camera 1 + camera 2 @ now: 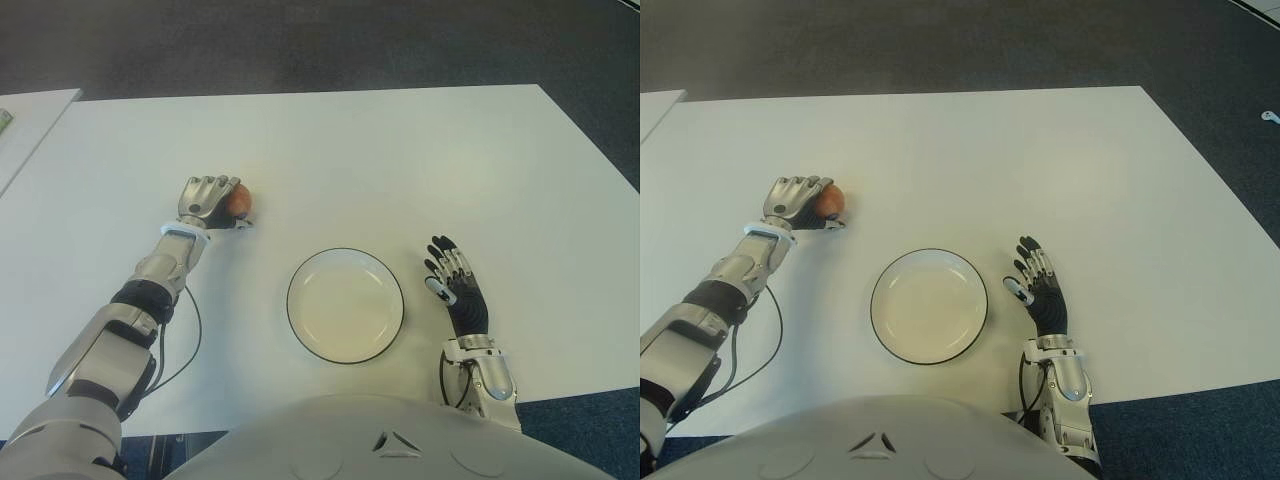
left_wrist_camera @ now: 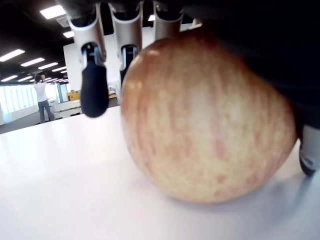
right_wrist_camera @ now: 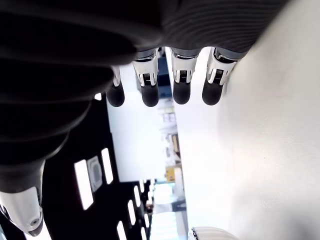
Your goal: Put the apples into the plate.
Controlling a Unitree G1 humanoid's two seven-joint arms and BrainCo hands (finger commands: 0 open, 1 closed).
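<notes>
Apple (image 1: 239,201) looked firm, smooth, roll-prone, so I had left hand (image 1: 207,200) wrapped around its sides, right hand (image 1: 458,290) open beside plate (image 1: 345,305).

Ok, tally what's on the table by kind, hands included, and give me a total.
Apples: 1, the apple, sitting on the table with the left hand curled over it.
Plates: 1, the plate, nothing in it.
Robot hands: 2, the left hand and the right hand, which is open to the right of the plate.
Total: 4.
</notes>
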